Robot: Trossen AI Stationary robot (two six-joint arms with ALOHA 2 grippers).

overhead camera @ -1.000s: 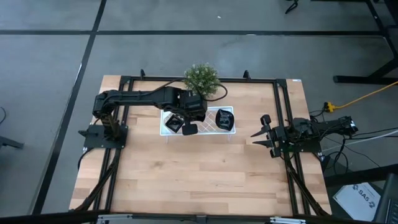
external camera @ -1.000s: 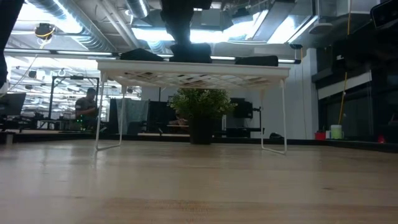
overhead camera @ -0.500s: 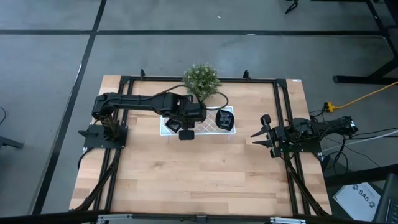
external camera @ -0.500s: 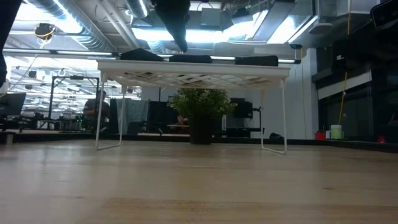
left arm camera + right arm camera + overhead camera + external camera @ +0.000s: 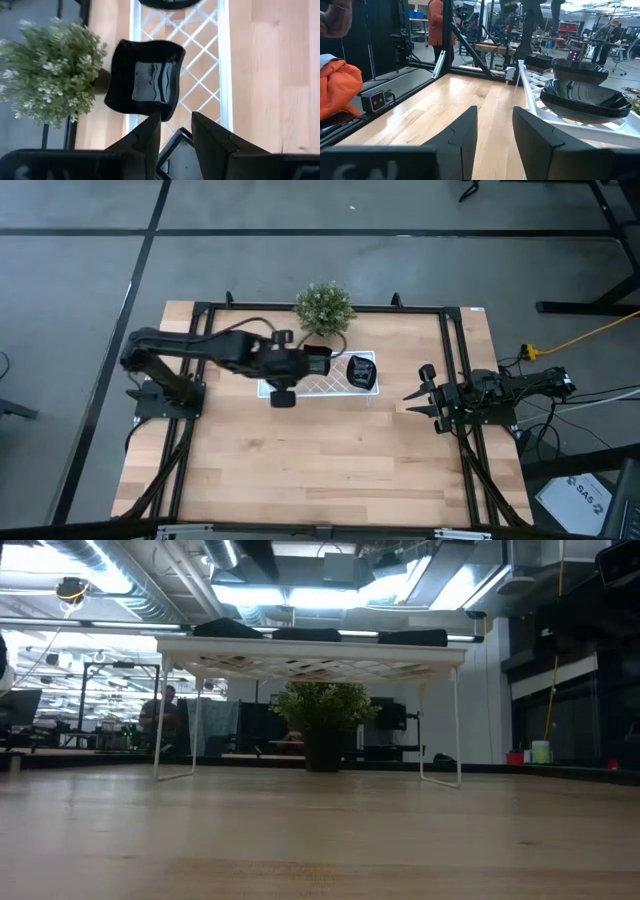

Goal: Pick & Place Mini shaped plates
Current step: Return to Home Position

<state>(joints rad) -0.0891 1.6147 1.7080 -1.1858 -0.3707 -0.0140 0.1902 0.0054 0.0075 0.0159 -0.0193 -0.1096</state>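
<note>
A white lattice tray (image 5: 338, 384) stands on thin legs at the table's far middle, in front of a potted plant (image 5: 323, 307). Black glossy mini plates lie on it: a squarish one in the middle (image 5: 147, 80), a stack at the right end (image 5: 360, 372), and one at the left end, partly seen between my fingers (image 5: 175, 146). In the low view they show as three dark shapes on the tray top (image 5: 307, 634). My left gripper (image 5: 283, 393) hovers open above the tray's left end, touching nothing. My right gripper (image 5: 418, 392) waits open at the table's right edge.
A black frame rail (image 5: 455, 380) runs round the table. The plant (image 5: 50, 75) stands close behind the tray's far side. Bare wood (image 5: 320, 460) stretches from the tray to the near edge. People show in the room beyond the table (image 5: 440, 25).
My left gripper has let go of the middle plate, which stays flat on the tray. It has risen to the top edge of the low view and drawn back toward the table's left edge, over the tray's left end.
</note>
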